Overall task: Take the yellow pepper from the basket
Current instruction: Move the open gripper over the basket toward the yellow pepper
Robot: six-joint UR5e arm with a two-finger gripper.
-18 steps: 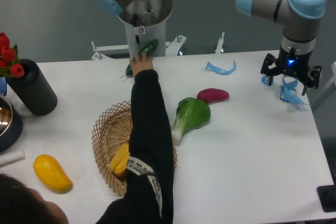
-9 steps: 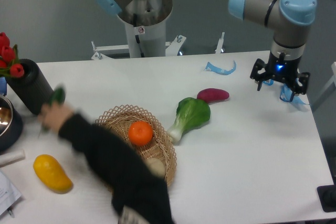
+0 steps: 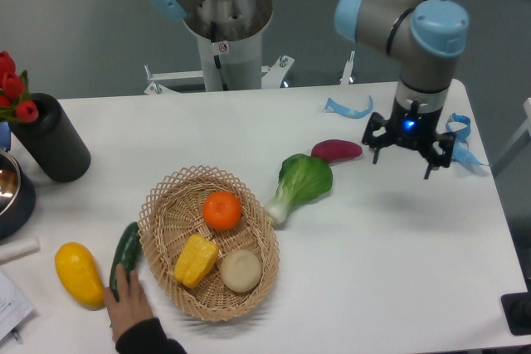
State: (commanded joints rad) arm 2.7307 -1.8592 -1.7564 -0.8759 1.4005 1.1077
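The yellow pepper (image 3: 196, 259) lies in the wicker basket (image 3: 163, 213) at the front left, beside an orange (image 3: 222, 210) and a beige round vegetable (image 3: 241, 271). My gripper (image 3: 406, 150) hangs open and empty above the table on the right, far from the basket, just right of a purple vegetable (image 3: 337, 151).
A person's hand (image 3: 129, 308) rests on a green cucumber (image 3: 125, 257) left of the basket. A smooth yellow mango-like fruit (image 3: 78, 274) lies further left. A green bok choy (image 3: 301, 182) lies between basket and gripper. A black vase with red tulips (image 3: 48, 147) stands far left. Blue tape scraps (image 3: 348, 109) lie behind.
The person's arm has drawn back from over the basket and set the cucumber down left of it. The pepper now shows. My gripper has moved left and a little forward.
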